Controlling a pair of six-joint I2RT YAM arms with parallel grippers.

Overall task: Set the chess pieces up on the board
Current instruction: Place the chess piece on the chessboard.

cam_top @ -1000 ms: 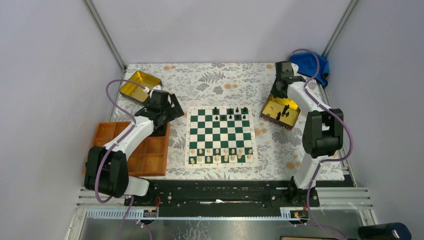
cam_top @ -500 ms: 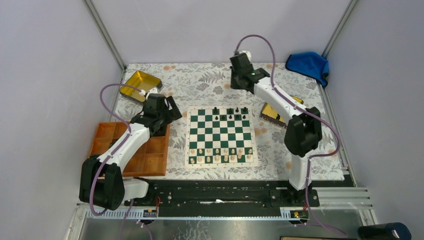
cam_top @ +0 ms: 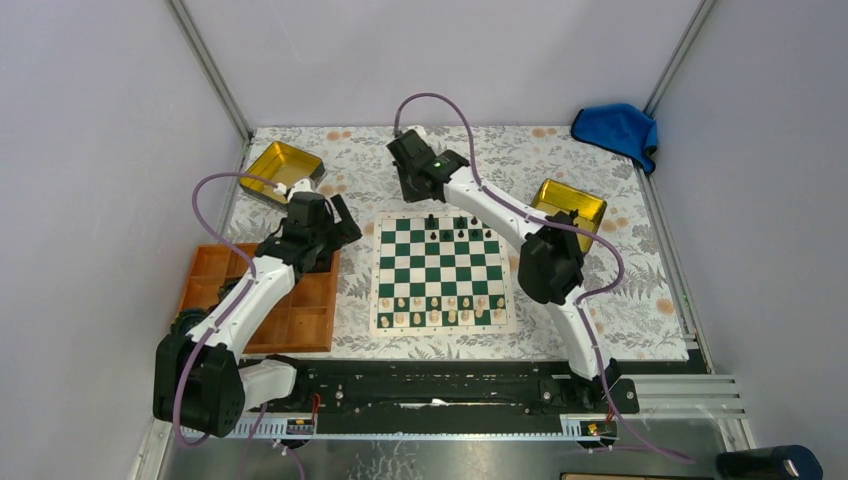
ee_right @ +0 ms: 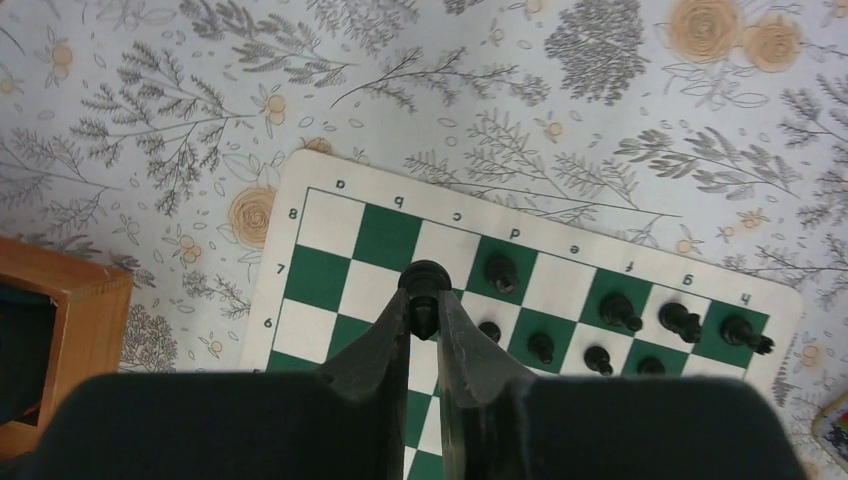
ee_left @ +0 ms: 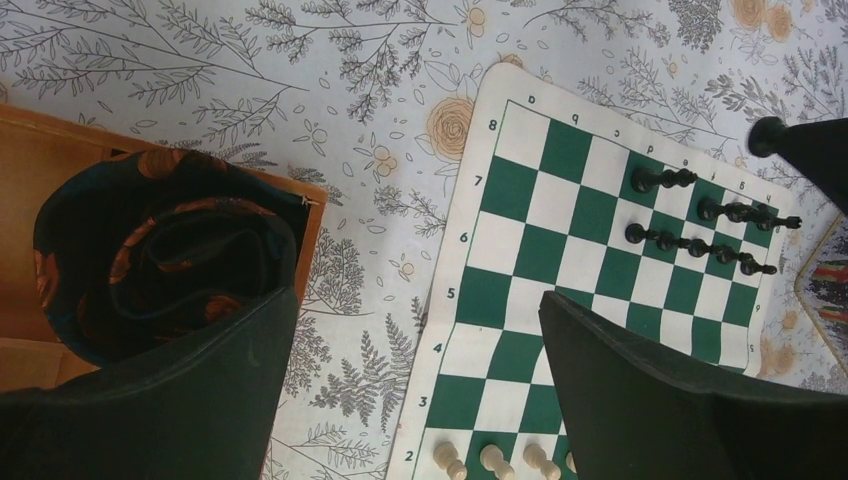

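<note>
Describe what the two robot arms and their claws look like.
The left arm and right arm have white links, bulky black joints and purple cables. A small green light glows on the right wrist. The left claw and right claw have black tapered fingers.

The place is a robotics lab cell, not a lived-in room. Plain pale wall panels point(cam_top: 100, 150) close it in on three sides, held at the corners by bare aluminium posts point(cam_top: 209, 68). The table point(cam_top: 620, 300) is covered with a printed floral cloth. Along its near edge a black mounting rail point(cam_top: 450, 385) sits on slotted aluminium profile point(cam_top: 700, 395). Two small white-and-black arms are bolted to that rail, the left arm point(cam_top: 250, 289) and the right arm point(cam_top: 495, 208), each trailing a loose purple cable point(cam_top: 431, 96). Between them the board point(cam_top: 442, 270) lies square to the rail, laid out like a test piece.
</note>
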